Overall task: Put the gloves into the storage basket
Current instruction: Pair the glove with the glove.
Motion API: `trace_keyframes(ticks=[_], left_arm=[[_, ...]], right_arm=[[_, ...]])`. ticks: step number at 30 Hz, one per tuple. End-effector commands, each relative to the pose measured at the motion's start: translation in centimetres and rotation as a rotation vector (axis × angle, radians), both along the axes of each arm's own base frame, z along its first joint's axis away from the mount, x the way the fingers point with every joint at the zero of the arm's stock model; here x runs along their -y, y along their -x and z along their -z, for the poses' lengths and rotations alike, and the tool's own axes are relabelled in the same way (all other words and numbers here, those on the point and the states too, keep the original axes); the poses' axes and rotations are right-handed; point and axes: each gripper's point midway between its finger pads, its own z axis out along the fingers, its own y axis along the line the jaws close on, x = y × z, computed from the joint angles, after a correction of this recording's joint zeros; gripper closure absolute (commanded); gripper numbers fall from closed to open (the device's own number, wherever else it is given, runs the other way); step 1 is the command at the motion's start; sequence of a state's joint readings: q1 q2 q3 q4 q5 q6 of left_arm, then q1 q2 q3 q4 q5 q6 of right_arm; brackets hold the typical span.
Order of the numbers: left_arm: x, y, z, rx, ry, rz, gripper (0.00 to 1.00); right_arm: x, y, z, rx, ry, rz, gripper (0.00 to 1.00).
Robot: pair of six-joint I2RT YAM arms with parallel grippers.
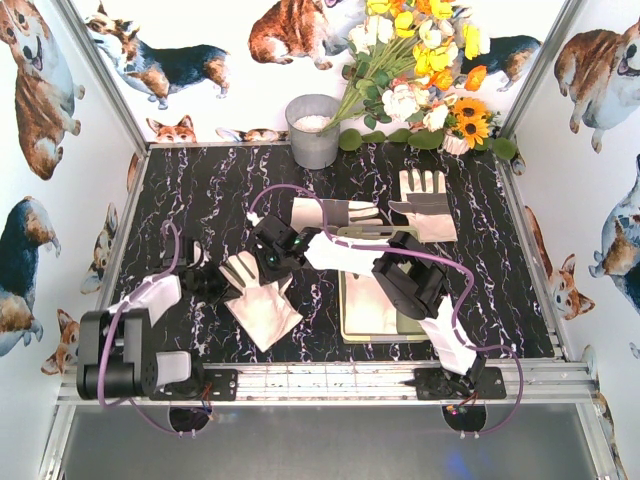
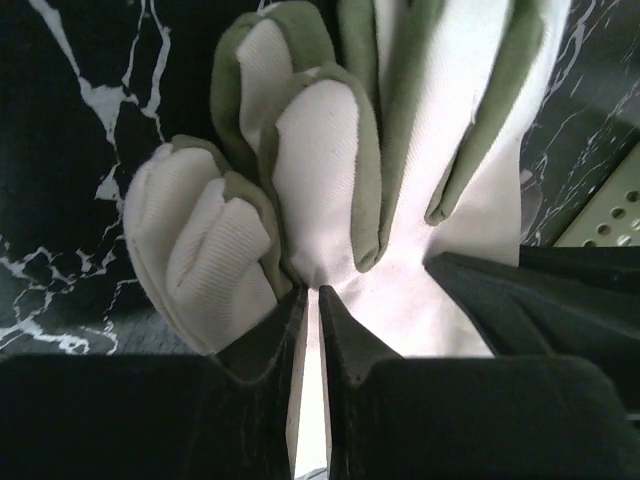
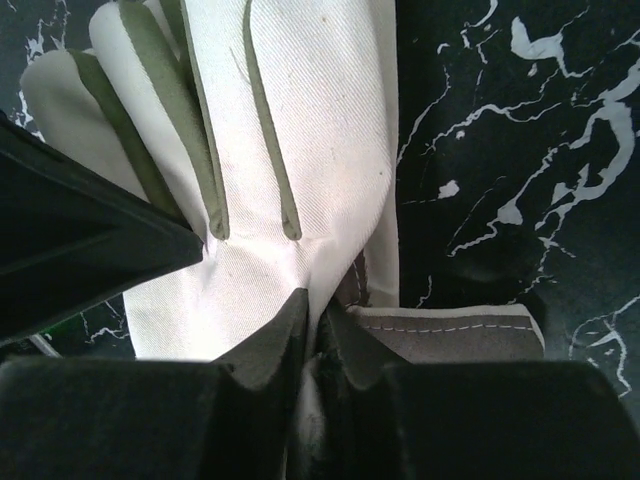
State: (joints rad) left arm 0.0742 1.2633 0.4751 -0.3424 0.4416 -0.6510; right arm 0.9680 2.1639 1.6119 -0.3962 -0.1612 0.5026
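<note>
Background: corgi-print walls around a black, white-veined marble tabletop (image 1: 200,200). A round grey metal bucket (image 1: 313,130) and a yellow-white flower bunch (image 1: 420,70) sit beyond the basket.
Top view, basket: shallow rectangular pale yellow-green plastic storage basket (image 1: 385,337), mid-table. Its inside is washed out, so contents can't be called.
Top view, held glove: cream-white fabric work glove with grey-green trim, the held glove (image 1: 338,252), lies on the table left of the basket between left gripper (image 1: 285,252) and right gripper (image 1: 400,262).
Top view, loose gloves: far glove (image 1: 335,212) and far-right glove (image 1: 425,205) lie beyond the basket.
Left wrist: left gripper (image 2: 312,295) is clamped on the held glove (image 2: 330,150) at the finger roots. The basket's slotted wall (image 2: 605,210) is just right.
Right wrist: right gripper (image 3: 315,305) is pinched onto the same held glove (image 3: 290,120). A grey stitched patch (image 3: 450,335) sits beside the jaws; whose it is I can't tell.
Progress: roughly early. One glove is held left of the basket, not released, and two more are on the table.
Left to do: put this glove in the basket, then fetch the other two.
</note>
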Motion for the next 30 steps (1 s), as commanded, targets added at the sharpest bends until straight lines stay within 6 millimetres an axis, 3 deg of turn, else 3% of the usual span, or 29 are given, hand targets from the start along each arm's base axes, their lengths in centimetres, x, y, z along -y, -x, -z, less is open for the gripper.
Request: trace_keyframes(ticks=[1,7,13,17,24,30], left_arm=[[-1.6,0.8,2.8,-0.102,-0.088,-0.067,0.94],[-2.5,0.6,2.6,-0.109,-0.149,-0.027,0.93],[-1.8,0.4,1.9,-0.081,-0.12,0.04,0.91],[-1.6,-0.1,1.1,-0.052,-0.111,0.055,0.89],[-0.7,-1.9,-1.8,0.038,-0.066,0.113,0.82],[-1.9,-1.5,-4.4,0.01,-0.145,0.153,0.67]], right_arm=[[0.1,-0.7,-1.5,0.029,-0.033,0.001,0.84],[2.6,-2.6,-4.7,0.057,-0.076,0.06,0.6],[6.2,-4.2,-7.1,0.056,-0.123,0.119,0.41],[7.0,-3.9,-6.7,0.0,-0.125,0.089,0.33],[5.6,-3.5,-4.7,-0.094,-0.13,0.045,0.24],[4.6,-3.7,-3.1,-0.158,-0.149,0.046,0.21]])
